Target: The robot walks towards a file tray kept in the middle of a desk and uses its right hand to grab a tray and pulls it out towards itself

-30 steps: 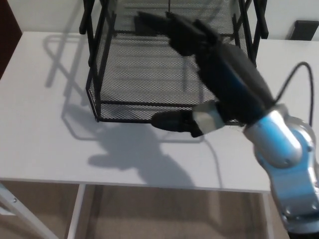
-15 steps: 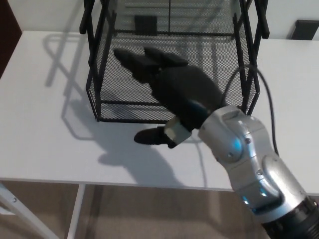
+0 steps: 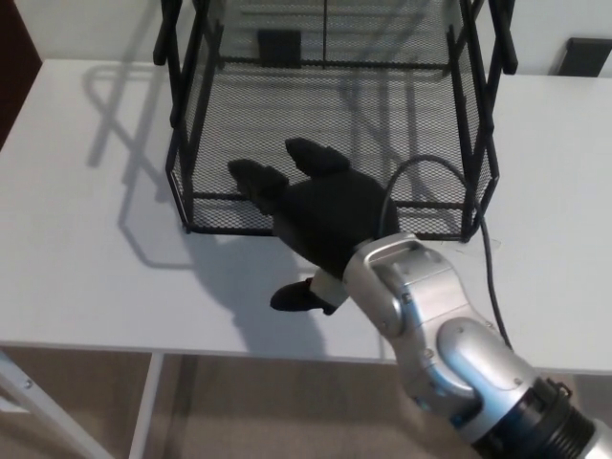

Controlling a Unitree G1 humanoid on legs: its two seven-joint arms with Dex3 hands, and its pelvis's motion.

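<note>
White table (image 3: 86, 249) fills the view, its near edge running across the bottom with tan floor (image 3: 268, 411) showing below it. In the middle, toward the far side, sits the black wire-mesh file tray (image 3: 287, 105), its upright posts rising out of the top of the picture and its lowest tray (image 3: 411, 134) resting on the table surface, shadows falling to the left. In from the near right comes the right arm, silver and blue forearm (image 3: 430, 335) with a black cable (image 3: 449, 177) looping over it toward the tray's right front corner. The right hand (image 3: 316, 215) is right at the front rim of the lowest tray: two thick fingers (image 3: 256, 177) reach over the front bar onto the mesh floor, slightly apart from each other, while the thumb (image 3: 296, 296) hangs below on the near side, over the table. Fingers above, thumb beneath, spread, and I cannot tell whether they have actually closed on the rim. A dark object (image 3: 585, 55) sits at the far right edge.
</note>
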